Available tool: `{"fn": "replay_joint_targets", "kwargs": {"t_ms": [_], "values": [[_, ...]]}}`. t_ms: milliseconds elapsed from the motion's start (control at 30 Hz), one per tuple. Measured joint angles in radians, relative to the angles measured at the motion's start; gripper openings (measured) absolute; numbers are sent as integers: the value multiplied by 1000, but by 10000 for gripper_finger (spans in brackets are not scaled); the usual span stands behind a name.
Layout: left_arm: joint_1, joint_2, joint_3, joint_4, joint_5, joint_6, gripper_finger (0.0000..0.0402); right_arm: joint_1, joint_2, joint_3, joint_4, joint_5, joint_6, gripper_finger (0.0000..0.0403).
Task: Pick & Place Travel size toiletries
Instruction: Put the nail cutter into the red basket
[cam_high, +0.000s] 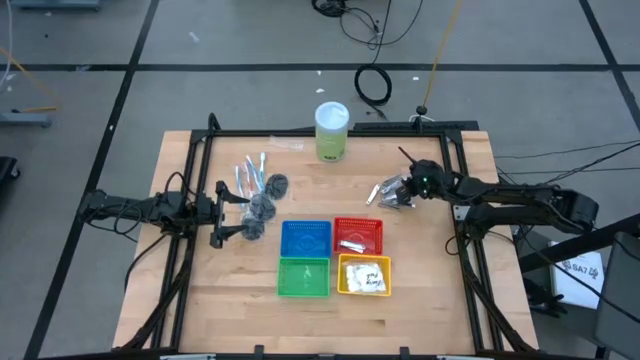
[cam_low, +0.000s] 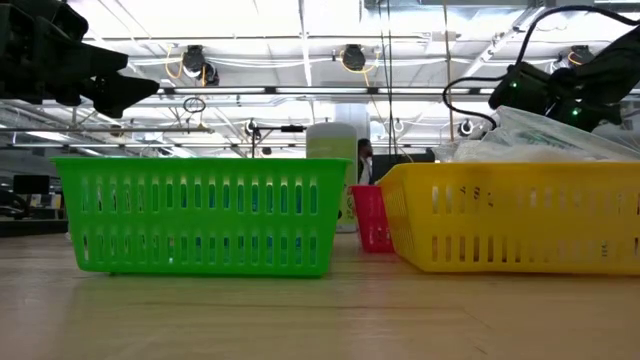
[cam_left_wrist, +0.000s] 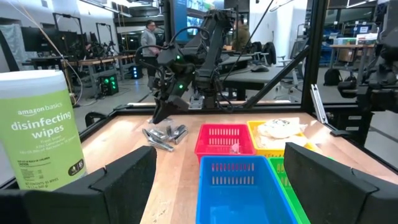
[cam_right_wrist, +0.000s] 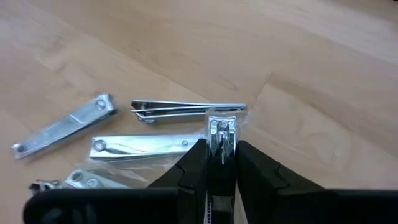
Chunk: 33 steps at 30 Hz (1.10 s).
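Shiny silver nail clippers in clear wrap lie in a small pile (cam_high: 385, 190) on the wood at the table's right (cam_right_wrist: 143, 146). My right gripper (cam_high: 398, 192) is down at this pile, shut on one clipper (cam_right_wrist: 222, 134). Clear-wrapped pale sticks (cam_high: 250, 175) and dark grey puffs (cam_high: 263, 205) lie on the table's left. My left gripper (cam_high: 222, 213) hovers open just left of the puffs, level and pointing right (cam_left_wrist: 217, 186). White sachets (cam_high: 366, 277) lie in the yellow basket, and a silver item (cam_high: 352, 243) lies in the red basket. My right gripper pinches one silver clipper by its sides between the two fingertips (cam_right_wrist: 194, 158). The fingers lie along it, slanting down from the table's right. The clipper's shiny end (cam_right_wrist: 222, 127) sticks out past the tips, above the other clippers; its rear is hidden between the fingers.
Four small square baskets stand together at the table's middle near side: blue (cam_high: 306, 238), red (cam_high: 372, 228), green (cam_high: 303, 277), yellow (cam_high: 345, 285). A tall green wipes cylinder with a white lid (cam_high: 332, 131) stands at the far edge. A black frame (cam_high: 300, 133) borders the table.
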Motion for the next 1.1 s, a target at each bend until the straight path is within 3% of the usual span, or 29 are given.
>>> {"fn": "replay_joint_targets", "kwargs": {"t_ms": [533,1100], "values": [[0,0,0,0,0,0,347,62,-8,2,237,-217,-74,59],[0,0,0,0,0,0,347,242,-8,2,387,-225,-100,59]]}}
